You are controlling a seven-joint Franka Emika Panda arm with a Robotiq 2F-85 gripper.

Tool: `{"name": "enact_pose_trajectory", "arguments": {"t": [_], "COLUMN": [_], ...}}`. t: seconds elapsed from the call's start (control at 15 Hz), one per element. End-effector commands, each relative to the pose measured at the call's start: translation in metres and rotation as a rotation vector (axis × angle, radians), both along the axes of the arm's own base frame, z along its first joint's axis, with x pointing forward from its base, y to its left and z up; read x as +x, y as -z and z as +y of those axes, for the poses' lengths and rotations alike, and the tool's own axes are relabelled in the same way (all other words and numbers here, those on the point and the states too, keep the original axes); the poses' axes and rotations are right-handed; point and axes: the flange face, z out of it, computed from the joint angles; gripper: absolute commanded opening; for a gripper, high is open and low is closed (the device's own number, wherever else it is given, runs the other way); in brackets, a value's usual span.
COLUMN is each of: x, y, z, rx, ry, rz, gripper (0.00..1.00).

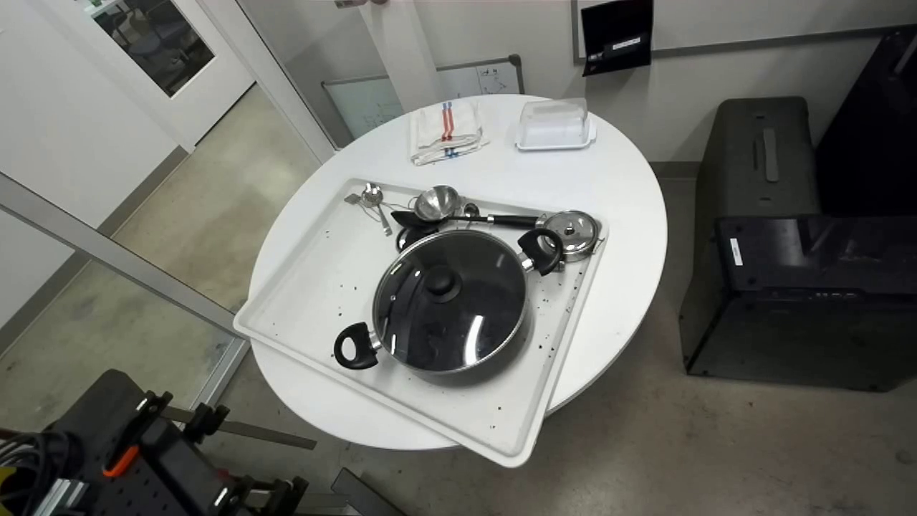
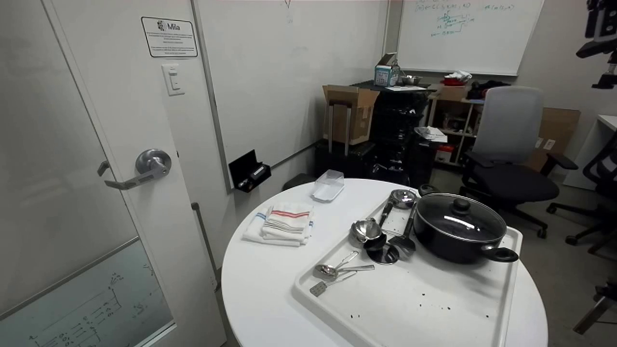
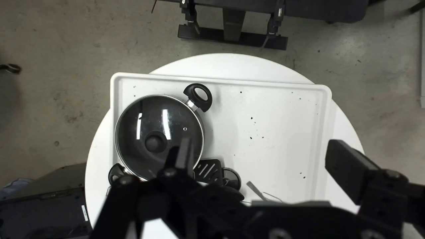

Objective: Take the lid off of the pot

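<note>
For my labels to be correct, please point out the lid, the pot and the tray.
Lid point(image 1: 456, 313), in an exterior view, on its glass, near the middle.
Pot point(image 2: 446, 248), in an exterior view, on its outer wall.
Tray point(image 3: 282, 124), in the wrist view, on its flat base.

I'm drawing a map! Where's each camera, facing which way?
Wrist view: above the table, facing down; open gripper shows.
In an exterior view: high, facing down on the lid; no gripper.
In an exterior view: beside the table, facing a cardboard box; dark parts, maybe the gripper.
Both exterior views share the folded towels.
</note>
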Motion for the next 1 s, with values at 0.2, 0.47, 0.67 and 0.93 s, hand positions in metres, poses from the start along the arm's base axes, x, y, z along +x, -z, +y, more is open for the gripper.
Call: {"name": "enact_pose_trajectory", "arguments": {"t": [0.2,0.47,0.67,0.93], "x": [0.057,0.083,0.101,0.122], "y": [0.047,0.083,0.112,0.149], "z": [-0.039,-0.065,-0.083,-0.104], "rx": [0.053,0.065,0.072,0.077], "ry": [-0.027,-0.036,-0.046,-0.046], "rz": [-0.006,-0.001,-0.018,-0.072], "gripper": [1.0,1.0,1.0,1.0]}}
